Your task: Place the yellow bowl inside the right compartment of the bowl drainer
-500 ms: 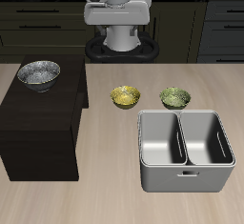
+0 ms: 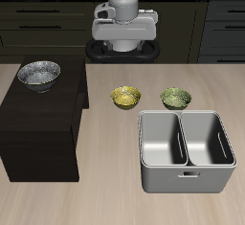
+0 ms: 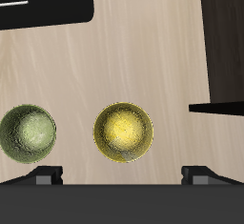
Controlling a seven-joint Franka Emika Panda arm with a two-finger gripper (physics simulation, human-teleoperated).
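The yellow bowl sits upright on the wooden table, a little behind the bowl drainer. The drainer is a grey bin whose two wells show nothing inside; its right compartment is the well farther from the yellow bowl. My gripper hangs high above the table, behind the bowl, and touches nothing. Its fingertips stand wide apart in the wrist view, so it is open and holds nothing.
An olive-green bowl sits beside the yellow one, just behind the drainer. A dark box stands on the yellow bowl's other side. On it rests a silver-grey speckled bowl.
The arm has come forward and lower, bringing the gripper closer over the bowls. The bowls and the drainer have not moved.
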